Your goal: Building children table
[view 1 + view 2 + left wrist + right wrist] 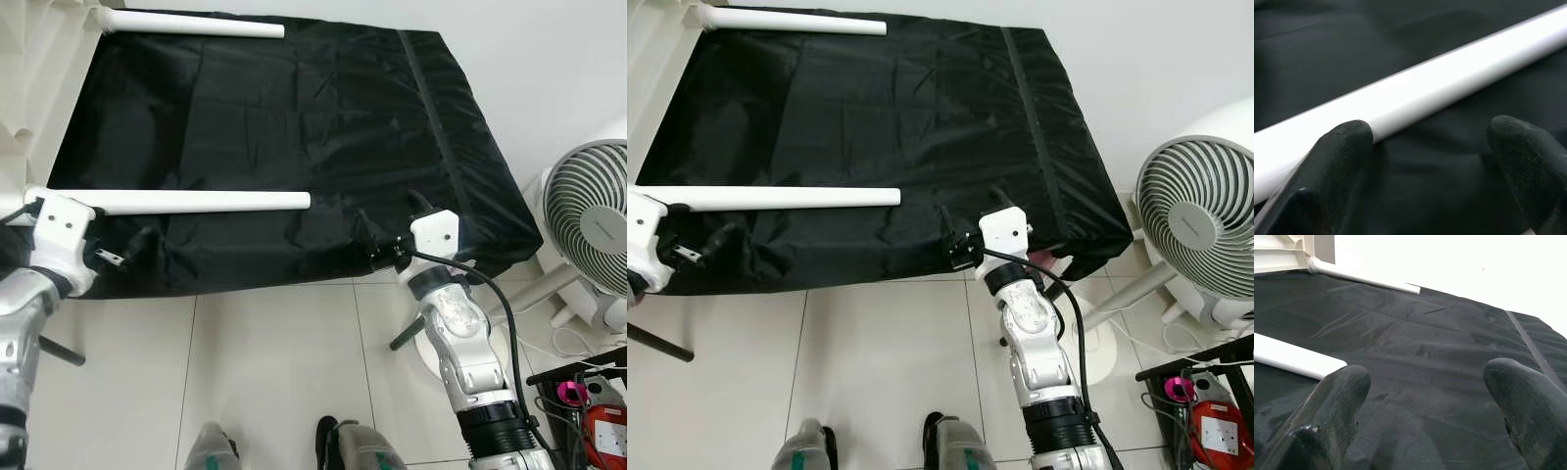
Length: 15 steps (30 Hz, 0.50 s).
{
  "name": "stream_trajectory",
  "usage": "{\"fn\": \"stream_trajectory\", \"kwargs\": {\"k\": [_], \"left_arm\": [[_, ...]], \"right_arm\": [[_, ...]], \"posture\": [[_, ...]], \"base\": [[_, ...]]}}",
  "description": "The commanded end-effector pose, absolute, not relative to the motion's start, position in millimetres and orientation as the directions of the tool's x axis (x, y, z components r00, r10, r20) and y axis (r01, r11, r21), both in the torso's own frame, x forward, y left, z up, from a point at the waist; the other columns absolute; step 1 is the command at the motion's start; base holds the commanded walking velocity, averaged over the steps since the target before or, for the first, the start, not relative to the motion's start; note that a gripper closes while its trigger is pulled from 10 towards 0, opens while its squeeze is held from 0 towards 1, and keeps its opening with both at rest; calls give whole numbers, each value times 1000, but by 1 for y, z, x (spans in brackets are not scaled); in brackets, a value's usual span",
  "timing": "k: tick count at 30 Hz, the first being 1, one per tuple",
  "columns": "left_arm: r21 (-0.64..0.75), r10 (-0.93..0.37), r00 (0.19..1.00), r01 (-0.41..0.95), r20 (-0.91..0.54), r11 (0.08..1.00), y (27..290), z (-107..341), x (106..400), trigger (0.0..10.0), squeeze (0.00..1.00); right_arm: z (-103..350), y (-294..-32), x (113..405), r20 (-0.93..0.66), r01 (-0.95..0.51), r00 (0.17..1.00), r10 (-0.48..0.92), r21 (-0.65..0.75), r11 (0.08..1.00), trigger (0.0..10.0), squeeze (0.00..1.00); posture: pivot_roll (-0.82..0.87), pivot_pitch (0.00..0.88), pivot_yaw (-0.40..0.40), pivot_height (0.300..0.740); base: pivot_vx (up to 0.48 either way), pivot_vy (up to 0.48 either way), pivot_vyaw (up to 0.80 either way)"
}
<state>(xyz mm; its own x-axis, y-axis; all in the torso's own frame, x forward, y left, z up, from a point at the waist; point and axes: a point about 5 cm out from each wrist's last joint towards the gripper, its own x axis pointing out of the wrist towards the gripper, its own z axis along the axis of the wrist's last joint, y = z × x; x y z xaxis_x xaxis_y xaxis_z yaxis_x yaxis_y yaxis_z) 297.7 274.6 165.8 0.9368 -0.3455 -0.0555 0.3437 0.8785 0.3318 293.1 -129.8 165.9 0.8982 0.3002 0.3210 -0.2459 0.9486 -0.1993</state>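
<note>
**Black cloth, two white legs, both claws spread**

Black, slightly creased fabric (294,127) covers a wide raised surface in front of the robot, draping over its near edge down toward the pale tiled floor (274,372). What lies under the cloth cannot be made out.

Two white table legs lie across the cloth, well apart from each other. The near leg (196,202) stretches from the robot's left side toward the middle, its free end stopping short of the right arm. The far leg (196,24) lies along the back edge, and its left end seems to join a white moulded panel (29,88) that stands at the left of the cloth.

The left claw (1435,161) sits at the near-left corner of the cloth, fingers (1337,161) spread apart; one fingertip is right against the near leg, though whether it actually touches is hard to tell from the wrist view. Nothing is clamped.

The right claw (1430,406) hovers at the near edge of the cloth, right of centre, its fingers (1337,401) also wide apart and holding nothing; the near leg's free end lies beyond it on the left.

To the right, on the floor, stands a white fan (593,215), with a red and grey appliance (602,411) nearer the robot. The robot's feet (284,446) show at the bottom.
</note>
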Motion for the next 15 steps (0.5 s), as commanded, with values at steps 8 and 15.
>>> {"fn": "stream_trajectory", "kwargs": {"k": [8, 15], "left_arm": [[285, -426, 904, 401, 31, 871, 228, 173, 294, 10000, 0], [209, -364, 926, 339, 100, 917, 205, 189, 305, 10000, 0]], "right_arm": [[162, -134, 291, 314, -236, 907, 280, -171, 957, 10000, 0], [168, -143, 296, 339, -151, 923, 181, -113, 982, 10000, 0]], "posture": [[14, 163, -7, 740], [27, 173, -4, 740]], "base": [[0, 0, 0], [0, 0, 0]]}}
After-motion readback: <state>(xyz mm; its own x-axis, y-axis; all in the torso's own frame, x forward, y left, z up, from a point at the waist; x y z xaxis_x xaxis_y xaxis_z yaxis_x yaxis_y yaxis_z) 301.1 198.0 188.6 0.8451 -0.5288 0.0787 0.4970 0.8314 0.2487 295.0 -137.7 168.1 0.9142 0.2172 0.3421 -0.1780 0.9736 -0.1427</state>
